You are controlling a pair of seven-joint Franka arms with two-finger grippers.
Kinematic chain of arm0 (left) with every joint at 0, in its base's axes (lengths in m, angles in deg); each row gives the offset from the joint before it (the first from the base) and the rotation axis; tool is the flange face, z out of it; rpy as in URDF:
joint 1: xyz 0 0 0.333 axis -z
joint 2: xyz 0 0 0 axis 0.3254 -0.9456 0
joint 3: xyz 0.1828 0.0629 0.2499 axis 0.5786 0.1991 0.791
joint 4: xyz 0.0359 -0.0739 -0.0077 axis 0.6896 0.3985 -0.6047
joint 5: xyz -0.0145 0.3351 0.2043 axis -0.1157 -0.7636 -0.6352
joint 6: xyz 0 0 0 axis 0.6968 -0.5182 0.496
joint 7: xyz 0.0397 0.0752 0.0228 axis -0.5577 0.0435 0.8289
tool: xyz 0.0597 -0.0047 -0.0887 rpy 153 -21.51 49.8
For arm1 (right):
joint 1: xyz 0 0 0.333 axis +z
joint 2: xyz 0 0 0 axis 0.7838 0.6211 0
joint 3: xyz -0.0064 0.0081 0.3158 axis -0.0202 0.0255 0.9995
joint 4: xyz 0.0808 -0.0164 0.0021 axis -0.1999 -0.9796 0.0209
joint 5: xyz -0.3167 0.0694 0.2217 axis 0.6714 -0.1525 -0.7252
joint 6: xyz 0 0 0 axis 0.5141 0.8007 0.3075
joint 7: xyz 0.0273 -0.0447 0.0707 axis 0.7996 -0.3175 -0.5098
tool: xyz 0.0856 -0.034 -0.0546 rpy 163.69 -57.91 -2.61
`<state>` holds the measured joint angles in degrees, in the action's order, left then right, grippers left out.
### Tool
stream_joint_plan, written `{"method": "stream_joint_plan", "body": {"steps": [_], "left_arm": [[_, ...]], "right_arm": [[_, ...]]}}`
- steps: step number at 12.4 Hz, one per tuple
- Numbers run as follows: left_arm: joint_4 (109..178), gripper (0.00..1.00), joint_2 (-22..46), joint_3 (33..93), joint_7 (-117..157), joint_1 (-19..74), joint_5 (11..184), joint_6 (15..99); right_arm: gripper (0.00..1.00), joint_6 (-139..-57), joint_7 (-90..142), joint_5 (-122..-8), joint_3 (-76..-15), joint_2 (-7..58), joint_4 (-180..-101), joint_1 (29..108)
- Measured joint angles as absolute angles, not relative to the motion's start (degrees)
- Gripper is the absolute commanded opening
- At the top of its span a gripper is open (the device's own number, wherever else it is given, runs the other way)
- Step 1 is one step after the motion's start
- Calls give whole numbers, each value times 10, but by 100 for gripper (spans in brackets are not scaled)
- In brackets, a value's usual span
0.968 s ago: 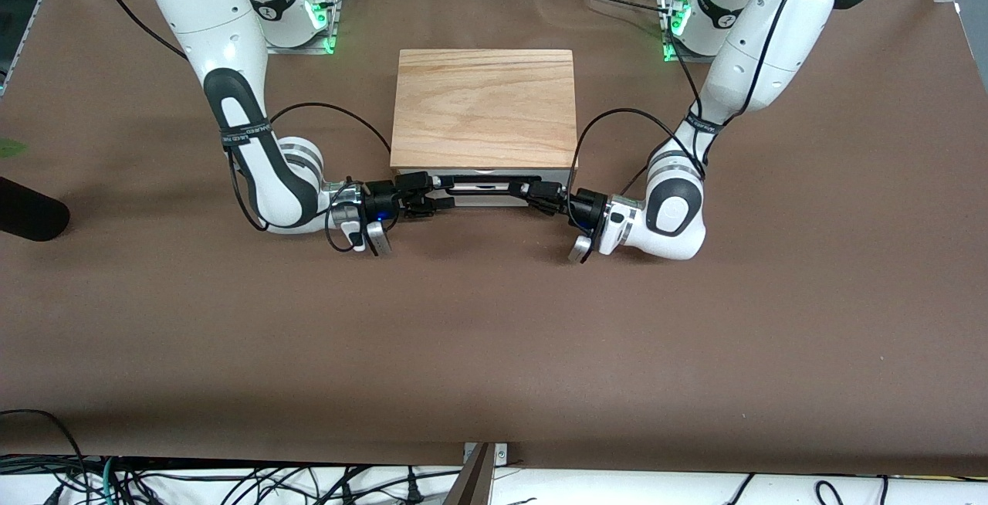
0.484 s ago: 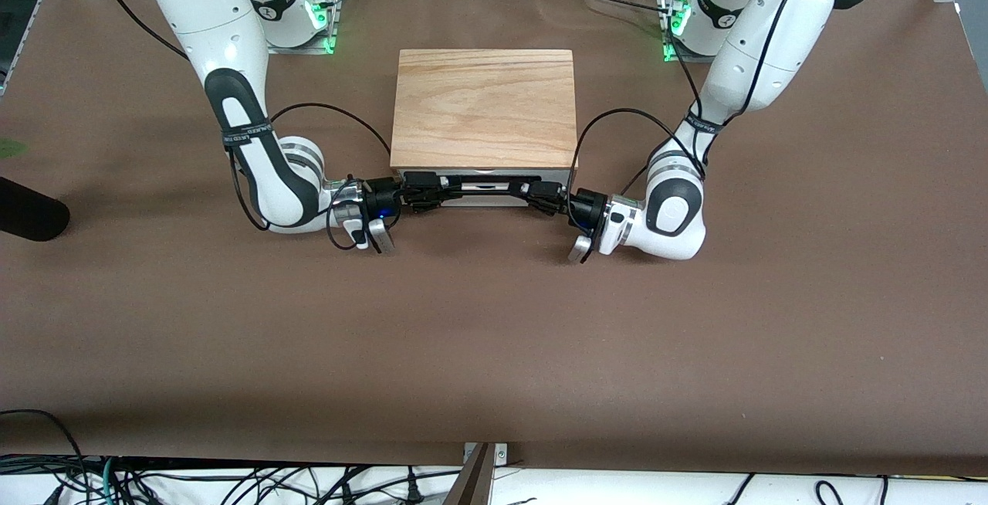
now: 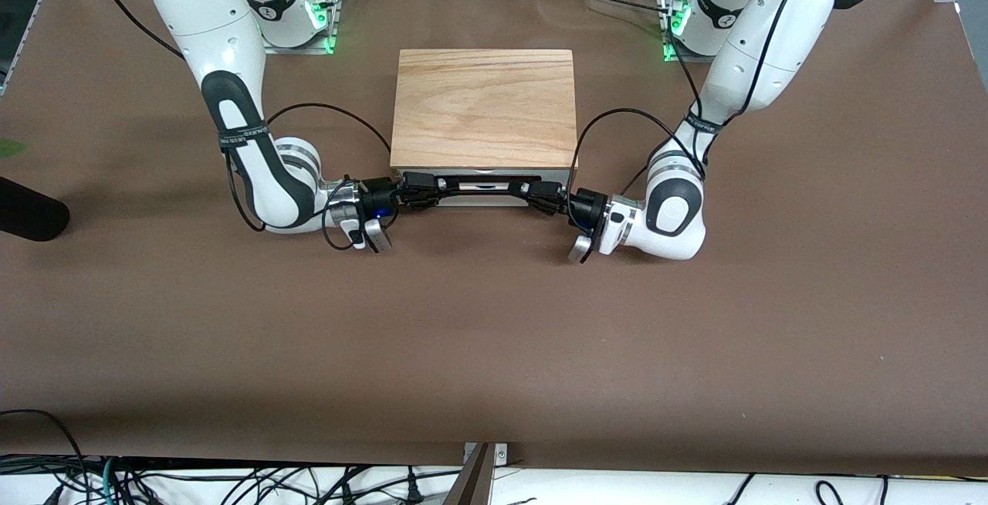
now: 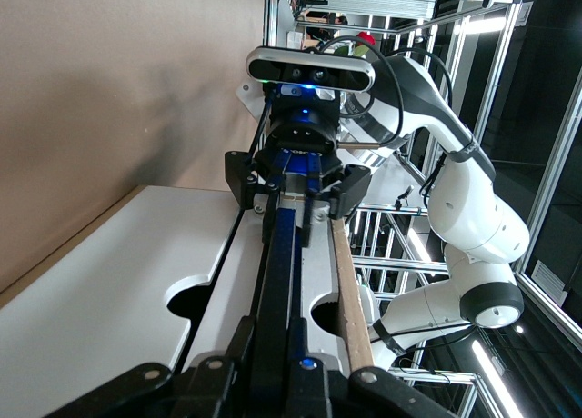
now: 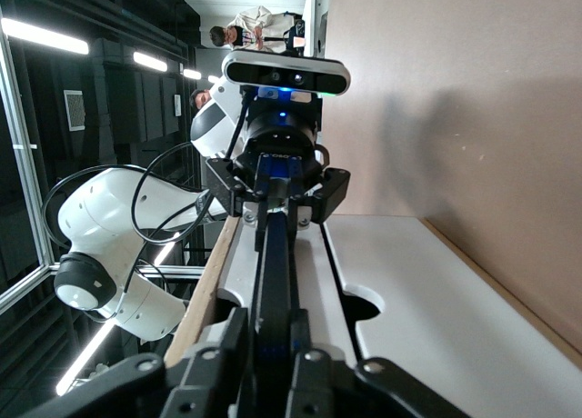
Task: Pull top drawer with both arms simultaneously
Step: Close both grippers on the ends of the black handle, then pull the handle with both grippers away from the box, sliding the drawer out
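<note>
The top drawer's white front [image 3: 494,198] sits just under the light-wood cabinet lid [image 3: 485,103], about flush with the lid's edge. Its long black bar handle [image 3: 482,181] runs across it. My right gripper [image 3: 423,185] is closing on the handle's end toward the right arm. My left gripper [image 3: 540,193] is shut on the end toward the left arm. In the left wrist view my left gripper [image 4: 284,334] clamps the handle [image 4: 284,273]. In the right wrist view my right gripper [image 5: 275,334] is closing on the handle [image 5: 273,263]. Each wrist view shows the other gripper at the bar's other end.
The cabinet stands on a brown table cover [image 3: 494,335], midway between the two arm bases. A second white drawer front with a cut-out grip [image 4: 100,300] lies below the top one. A black cylinder [image 3: 31,215] pokes in at the right arm's end of the table.
My right gripper's fingers, spread around the handle a second ago, are closing on it, and the right forearm has shifted slightly. The left arm and the drawer have not visibly moved.
</note>
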<state>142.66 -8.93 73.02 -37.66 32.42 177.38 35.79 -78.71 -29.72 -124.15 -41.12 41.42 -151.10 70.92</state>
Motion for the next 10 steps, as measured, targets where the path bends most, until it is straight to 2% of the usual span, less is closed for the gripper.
{"method": "stream_joint_plan", "body": {"steps": [10], "left_arm": [[1422, 0, -91, 730, -375, 325, 1774, 361]], "right_arm": [[12, -785, -305, -1242, -411, 417, -1509, 704]]}}
